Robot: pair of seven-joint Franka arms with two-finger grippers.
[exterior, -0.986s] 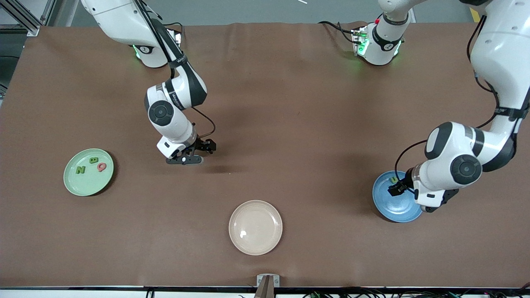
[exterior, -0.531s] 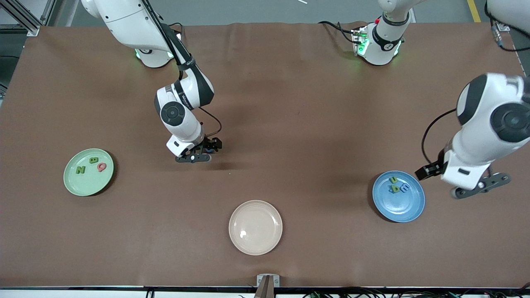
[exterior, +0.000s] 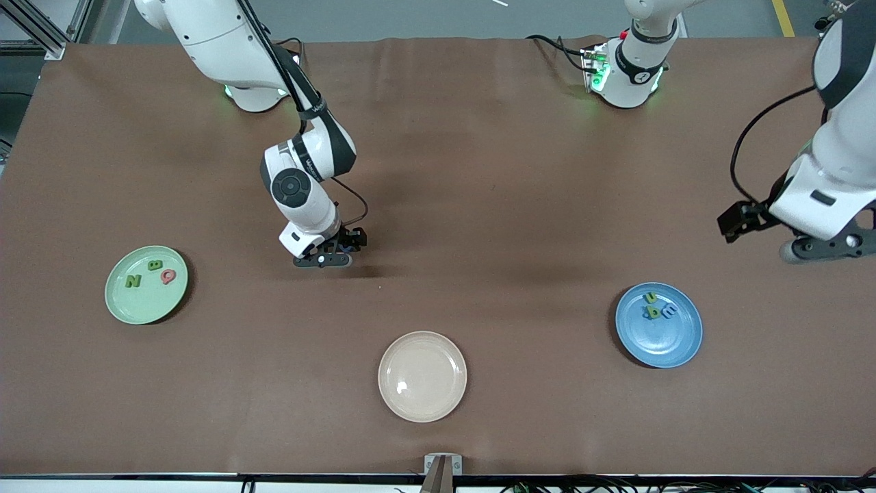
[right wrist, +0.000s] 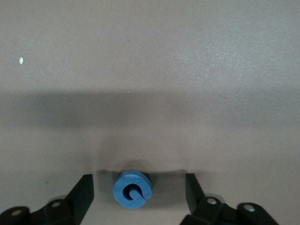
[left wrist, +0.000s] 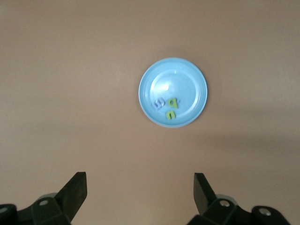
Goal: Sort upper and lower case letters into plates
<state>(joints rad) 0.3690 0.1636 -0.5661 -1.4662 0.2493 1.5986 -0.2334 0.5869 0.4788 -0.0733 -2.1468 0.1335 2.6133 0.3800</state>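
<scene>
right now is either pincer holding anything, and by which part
Nothing is held yet. The right pincer straddles a blue letter on the table, fingers apart from it. The left pincer is open and empty.

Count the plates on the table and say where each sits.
3: green plate toward the right arm's end, blue plate toward the left arm's end, cream plate between them, nearest the front camera.

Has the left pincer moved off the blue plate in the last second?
Yes. The left pincer has lifted away from the blue plate toward the left arm's end of the table, open and empty.
</scene>
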